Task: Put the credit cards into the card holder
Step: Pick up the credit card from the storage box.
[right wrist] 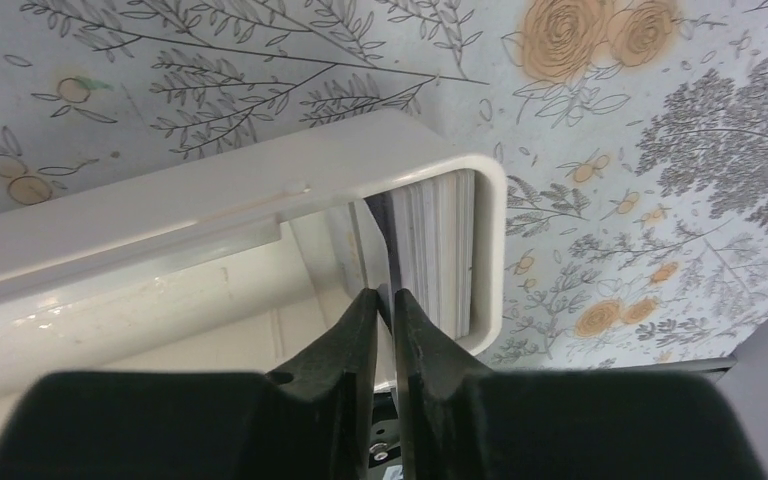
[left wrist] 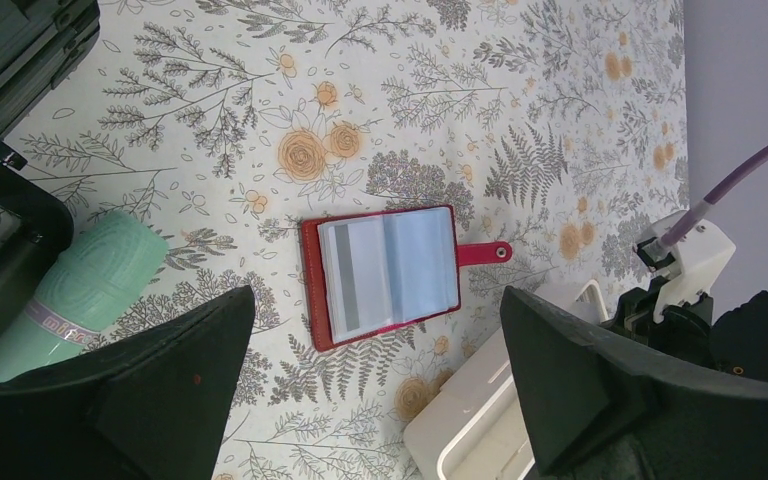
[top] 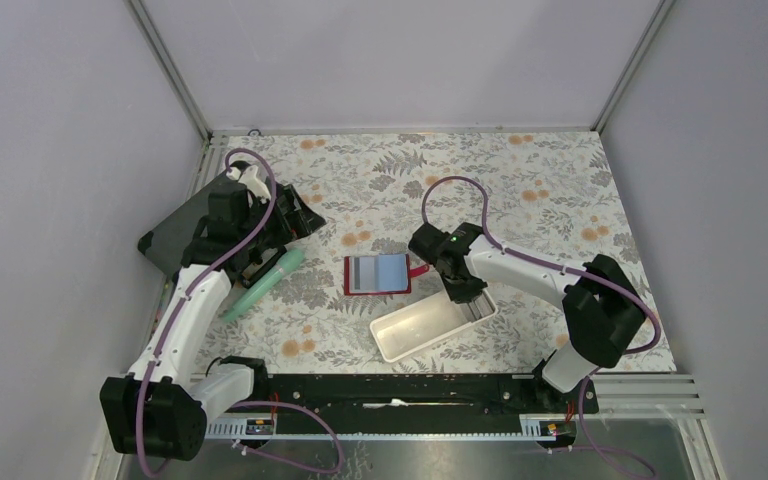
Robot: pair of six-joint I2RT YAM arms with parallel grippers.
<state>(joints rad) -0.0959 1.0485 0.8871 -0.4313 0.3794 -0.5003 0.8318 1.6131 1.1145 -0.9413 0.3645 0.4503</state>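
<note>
The card holder (top: 378, 274) is a red wallet lying open on the floral cloth, its clear sleeves up and its snap tab pointing right; the left wrist view shows it too (left wrist: 385, 275). The credit cards (right wrist: 438, 250) stand on edge in a stack at one end of the white tray (right wrist: 210, 195). My right gripper (right wrist: 385, 297) reaches down into that end of the tray (top: 410, 335), its fingers pinched on the thin edge of one card (right wrist: 382, 245) beside the stack. My left gripper (top: 295, 215) hangs wide open and holds nothing, left of the wallet.
A mint-green roll (top: 265, 282) lies left of the wallet. A big dark grey case (top: 185, 230) sits at the far left under the left arm. Walls close the table in on three sides, and a black rail runs along the near edge.
</note>
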